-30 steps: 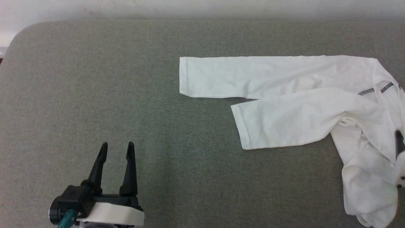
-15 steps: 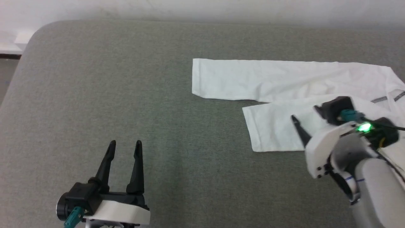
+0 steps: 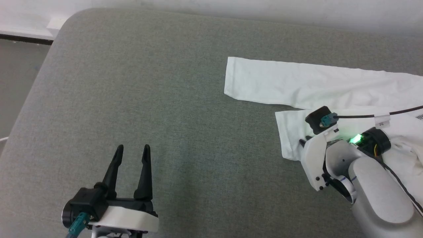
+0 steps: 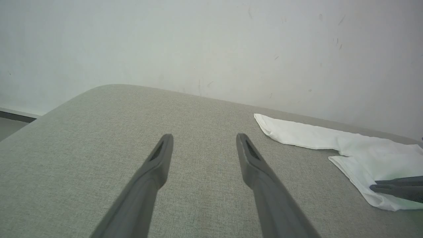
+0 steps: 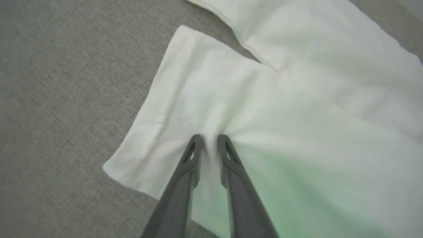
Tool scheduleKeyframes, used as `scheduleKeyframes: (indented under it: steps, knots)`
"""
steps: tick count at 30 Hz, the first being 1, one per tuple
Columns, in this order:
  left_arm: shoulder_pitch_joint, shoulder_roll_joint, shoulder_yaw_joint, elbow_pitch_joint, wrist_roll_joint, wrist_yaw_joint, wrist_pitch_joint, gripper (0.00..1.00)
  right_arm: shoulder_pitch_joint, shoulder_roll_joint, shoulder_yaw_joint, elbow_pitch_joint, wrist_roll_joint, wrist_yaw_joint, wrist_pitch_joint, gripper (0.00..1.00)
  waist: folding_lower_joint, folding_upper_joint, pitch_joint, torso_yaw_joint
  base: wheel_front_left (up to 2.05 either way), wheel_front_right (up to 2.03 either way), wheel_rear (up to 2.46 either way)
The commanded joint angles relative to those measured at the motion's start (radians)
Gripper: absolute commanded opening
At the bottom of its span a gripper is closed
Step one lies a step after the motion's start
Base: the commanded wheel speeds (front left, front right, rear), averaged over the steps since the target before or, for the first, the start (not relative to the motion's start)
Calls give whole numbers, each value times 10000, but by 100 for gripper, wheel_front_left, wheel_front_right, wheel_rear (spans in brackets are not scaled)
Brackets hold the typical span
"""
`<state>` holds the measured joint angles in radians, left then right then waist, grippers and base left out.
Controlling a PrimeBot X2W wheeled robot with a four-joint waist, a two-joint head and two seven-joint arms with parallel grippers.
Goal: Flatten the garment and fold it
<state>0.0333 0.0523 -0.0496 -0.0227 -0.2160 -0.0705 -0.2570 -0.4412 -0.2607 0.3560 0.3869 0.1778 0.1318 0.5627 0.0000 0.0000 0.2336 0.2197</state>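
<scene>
The garment (image 3: 330, 86) lies on the grey surface (image 3: 165, 99), toward its right side and nearer the far edge than the near one. It is white and thin. The far sleeve (image 3: 264, 81) stretches flat and straight toward the middle of the surface, running along the far edge, and its cuff is squared off. The near sleeve (image 3: 290, 132) lies just beside it on the near side, and the two overlap further to the right, where the cloth is rumpled.

The right hand (image 5: 210, 137) is down on the near sleeve a little in from the cuff. Its two dark fingers are drawn close together, with a pucker of cloth pinched between the tips and creases fanning out from them. A green light (image 3: 355, 138) on that wrist tints the fabric beside it.

The left hand (image 3: 133, 147) hangs over bare surface toward the near edge on the left side, well apart from the garment. Its fingers are spread wide with nothing between them. Behind the far edge stands a pale wall (image 4: 198, 43).
</scene>
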Motion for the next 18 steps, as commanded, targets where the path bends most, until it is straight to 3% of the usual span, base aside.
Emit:
scheduleKeyframes:
  steps: [1,6,9,13,18]
  knots:
    - [-1,-18,-11,38,-45,-4,-47,100,172,21,-1,222,68,-11,24,0,0,0,-261,-290,0,0,0]
    - [169,-19,17,52,6,14,-47,100,39,115,-730,-611,230,-11,-809,0,0,0,-832,-1030,0,0,0]
    - [279,-19,62,2,34,41,-47,100,234,118,-1811,-1428,193,-11,-1334,0,0,0,-1080,-1492,0,0,0]
    - [416,-19,114,-86,84,69,-47,100,1175,91,-4093,-2768,-246,-11,-1767,0,0,0,-1179,-1966,0,0,0]
    - [477,-19,254,-214,122,52,-47,100,3328,423,-7871,-4340,-1308,-11,-1768,0,0,0,-1012,-2224,0,0,0]
